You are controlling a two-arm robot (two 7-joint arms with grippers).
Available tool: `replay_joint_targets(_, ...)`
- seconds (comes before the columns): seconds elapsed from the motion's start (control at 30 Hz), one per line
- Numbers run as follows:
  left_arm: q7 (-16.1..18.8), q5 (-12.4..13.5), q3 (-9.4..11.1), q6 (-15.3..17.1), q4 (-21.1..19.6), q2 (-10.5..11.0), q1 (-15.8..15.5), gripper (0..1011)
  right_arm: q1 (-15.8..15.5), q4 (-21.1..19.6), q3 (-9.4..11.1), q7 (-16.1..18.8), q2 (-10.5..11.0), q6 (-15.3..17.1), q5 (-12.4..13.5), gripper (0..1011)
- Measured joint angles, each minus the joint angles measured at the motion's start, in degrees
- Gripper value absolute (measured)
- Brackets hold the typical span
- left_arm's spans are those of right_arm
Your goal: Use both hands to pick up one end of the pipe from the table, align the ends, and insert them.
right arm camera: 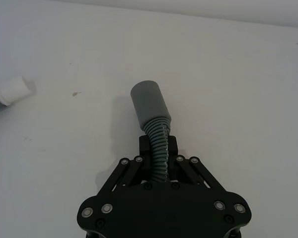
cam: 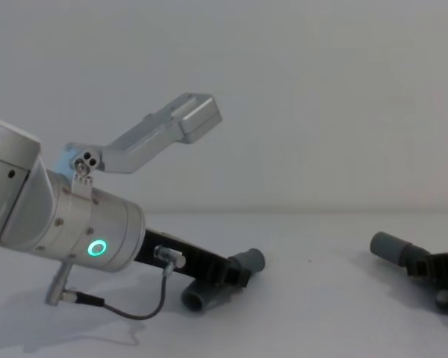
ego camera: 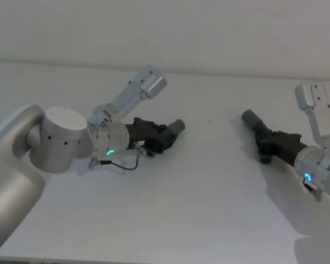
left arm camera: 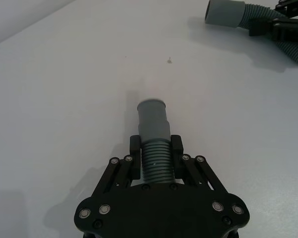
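Note:
Two grey ribbed pipe pieces lie apart over the white table [ego camera: 209, 181]. My left gripper [ego camera: 166, 133] [left arm camera: 155, 146] is shut on the left pipe piece [left arm camera: 155, 166], just behind its collar [left arm camera: 153, 119] [cam: 250, 261]. That piece's white tube tip [right arm camera: 15, 88] points toward the right. My right gripper [ego camera: 264, 138] [right arm camera: 159, 145] is shut on the right pipe piece [right arm camera: 159, 144], behind its dark grey socket end [right arm camera: 148, 101] [ego camera: 250, 117] [cam: 392, 247]. The two ends face each other across a wide gap. Both sit low by the table surface.
The pale wall [ego camera: 209, 33] runs along the table's far edge. A thin cable [cam: 134, 309] loops under the left wrist. Another dark tube end [cam: 198, 300] rests on the table beneath the left gripper. Open white surface lies between the two ends.

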Motion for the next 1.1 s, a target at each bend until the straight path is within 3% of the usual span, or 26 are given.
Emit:
replay_joint_targets(0.23,-1.5,0.2,0.8,-0.7,0.3,0.2,-1.3,343,-0.4,-0.3,0.2,0.3,0.0,-1.8,-0.2,179)
replay_joint_targets(0.57,-4.1,1.2,2.6,-2.3,-0.6,1.4,-4.8,343,-0.9,-2.1,0.8,1.7,0.6,-7.0,-0.8,178)
replay_joint_targets(0.83,-6.4,2.2,4.1,-3.3,-1.5,2.8,-7.3,343,-1.3,-3.6,1.1,5.3,3.2,-12.1,-0.9,177)
replay_joint_targets(1.1,-10.8,2.9,6.5,-4.7,-2.1,5.9,-9.6,343,-1.8,-4.2,1.2,11.3,7.2,-16.3,0.1,177)
